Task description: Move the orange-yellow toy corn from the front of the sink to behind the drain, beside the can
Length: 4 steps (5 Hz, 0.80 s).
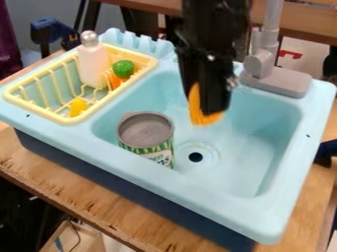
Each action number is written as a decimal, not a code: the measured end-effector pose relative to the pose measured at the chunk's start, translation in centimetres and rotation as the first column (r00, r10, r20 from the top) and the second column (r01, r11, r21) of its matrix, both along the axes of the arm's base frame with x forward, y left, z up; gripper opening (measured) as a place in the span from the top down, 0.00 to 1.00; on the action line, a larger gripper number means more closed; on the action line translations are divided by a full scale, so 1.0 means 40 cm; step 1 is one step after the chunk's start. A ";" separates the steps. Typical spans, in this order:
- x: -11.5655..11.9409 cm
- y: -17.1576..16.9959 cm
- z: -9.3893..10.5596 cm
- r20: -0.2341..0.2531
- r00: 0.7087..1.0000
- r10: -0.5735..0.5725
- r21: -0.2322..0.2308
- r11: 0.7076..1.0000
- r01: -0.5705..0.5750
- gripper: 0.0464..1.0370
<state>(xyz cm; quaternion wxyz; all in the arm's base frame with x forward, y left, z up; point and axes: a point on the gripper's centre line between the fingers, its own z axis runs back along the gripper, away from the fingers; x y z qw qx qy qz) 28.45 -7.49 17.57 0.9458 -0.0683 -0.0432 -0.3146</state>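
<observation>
The black gripper (205, 109) hangs from the top edge over the middle of the light blue sink (263, 142), shut on an orange object (197, 106). That object sticks out at the left and below the fingers, which cover part of it. A can (146, 134) with a grey top and a green patterned label stands upright in the sink's left part, lower left of the gripper and apart from it.
At the left, a yellow drying rack (148, 63) holds a pale bottle (93, 64), a green-and-orange toy (122, 69) and a small yellow piece (78, 106). A grey faucet (280, 81) rises behind the basin. The drain (195, 157) lies right of the can.
</observation>
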 end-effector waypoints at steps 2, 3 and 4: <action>0.073 0.095 -0.024 0.016 0.994 0.105 0.084 0.991 -0.106 0.42; 0.099 0.128 -0.061 0.024 0.990 0.136 0.133 0.981 -0.138 0.42; 0.121 0.142 -0.096 0.030 0.987 0.155 0.115 0.981 -0.158 0.42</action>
